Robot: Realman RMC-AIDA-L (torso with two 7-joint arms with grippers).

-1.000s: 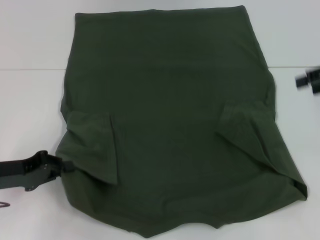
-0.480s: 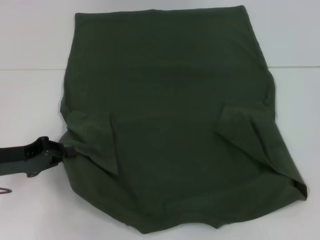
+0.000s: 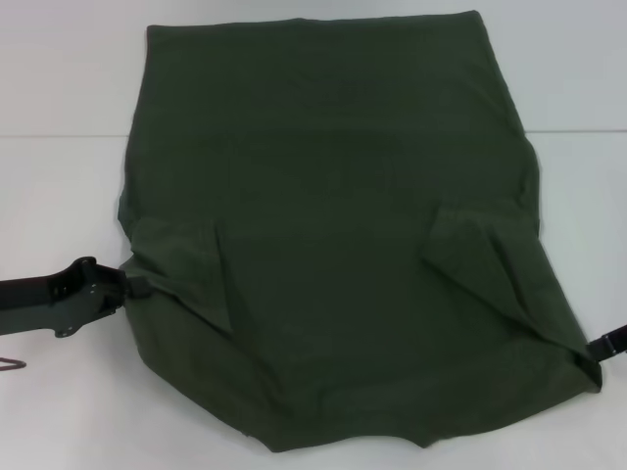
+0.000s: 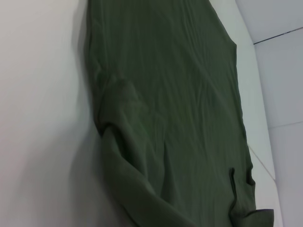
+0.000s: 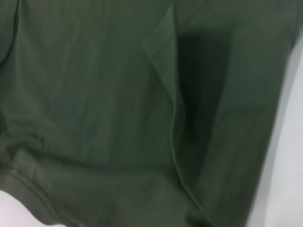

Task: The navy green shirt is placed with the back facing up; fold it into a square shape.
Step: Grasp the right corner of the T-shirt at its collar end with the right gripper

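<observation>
Olive cotton covers most of the white table (image 3: pixel 59 196): the navy green shirt (image 3: pixel 333 245) lies flat, plain side up, both sleeves folded inward. It looks soft, light and limp, best pinched at its side edges. The left gripper (image 3: pixel 137 288) meets the left edge and the right gripper (image 3: pixel 600 345) the near right corner; the left is clamped; whether the right is cannot be told.

White table (image 3: pixel 59 196), bare toward its left and right edges, crossed by a thin dark seam line (image 3: pixel 64 135) (running side to side) toward its far edge.
</observation>
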